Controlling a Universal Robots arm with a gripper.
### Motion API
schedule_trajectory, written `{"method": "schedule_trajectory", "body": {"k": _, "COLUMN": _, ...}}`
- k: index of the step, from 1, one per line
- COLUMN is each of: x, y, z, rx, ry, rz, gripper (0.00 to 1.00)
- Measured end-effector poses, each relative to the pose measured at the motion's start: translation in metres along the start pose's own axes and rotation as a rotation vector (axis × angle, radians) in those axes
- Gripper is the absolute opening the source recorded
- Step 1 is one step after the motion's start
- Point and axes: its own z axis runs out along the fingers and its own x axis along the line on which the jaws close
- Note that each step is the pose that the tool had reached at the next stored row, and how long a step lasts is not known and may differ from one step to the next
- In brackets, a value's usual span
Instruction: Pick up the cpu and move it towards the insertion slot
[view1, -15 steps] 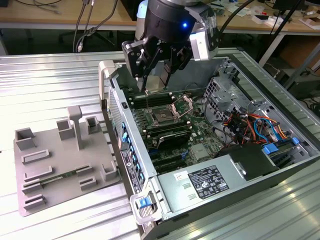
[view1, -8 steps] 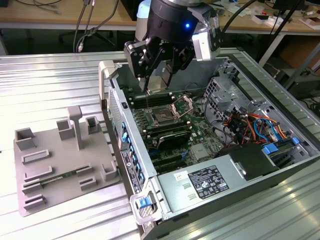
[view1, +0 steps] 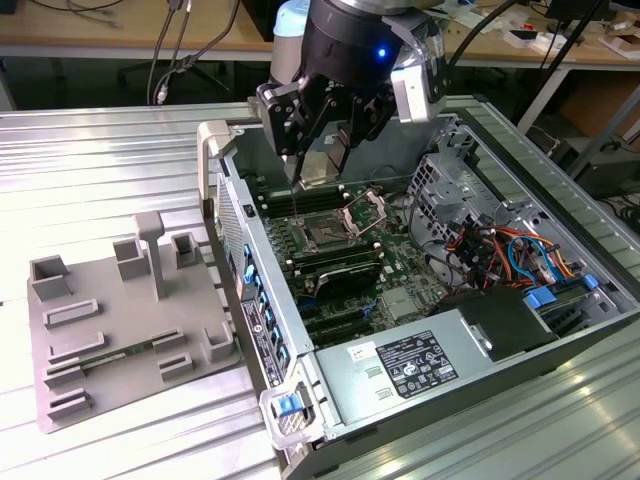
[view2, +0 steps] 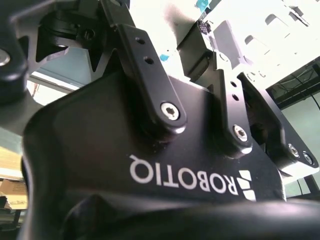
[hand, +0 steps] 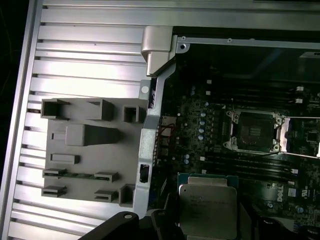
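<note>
So on the exterior view's left there's the grey plastic tray (view1: 110, 330) with its raised blocks, sitting on the ribbed metal table (view1: 90, 170), right beside the open computer case (view1: 560, 300). Moving right, the gripper (view1: 322, 150) hangs over the far part of the motherboard, jaws clenched on the cpu (view1: 322, 165), which is up in the air. The insertion slot (view1: 326, 234) sits just below and a bit nearer, bracket flipped open. In the first wrist view the cpu (hand: 207, 210) is near the socket, not over it.
</note>
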Motion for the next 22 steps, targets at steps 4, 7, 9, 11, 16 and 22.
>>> {"method": "schedule_trajectory", "body": {"k": 4, "x": -0.0042, "y": -0.0004, "z": 0.0007, "rx": 0.0000, "ry": 0.0000, "rz": 0.000, "gripper": 0.55}}
{"method": "schedule_trajectory", "body": {"k": 7, "x": -0.0068, "y": -0.0007, "z": 0.0011, "rx": 0.0001, "ry": 0.0000, "rz": 0.000, "gripper": 0.55}}
{"method": "schedule_trajectory", "body": {"k": 9, "x": -0.0093, "y": -0.0009, "z": 0.0015, "rx": 0.0001, "ry": 0.0001, "rz": 0.000, "gripper": 0.55}}
{"method": "schedule_trajectory", "body": {"k": 11, "x": -0.0114, "y": -0.0011, "z": 0.0018, "rx": 0.0000, "ry": 0.0001, "rz": 0.000, "gripper": 0.55}}
{"method": "schedule_trajectory", "body": {"k": 16, "x": -0.0167, "y": -0.0016, "z": 0.0028, "rx": -0.0001, "ry": 0.0000, "rz": 0.000, "gripper": 0.55}}
{"method": "schedule_trajectory", "body": {"k": 22, "x": -0.0221, "y": -0.0022, "z": 0.0039, "rx": -0.0001, "ry": -0.0001, "rz": 0.000, "gripper": 0.55}}
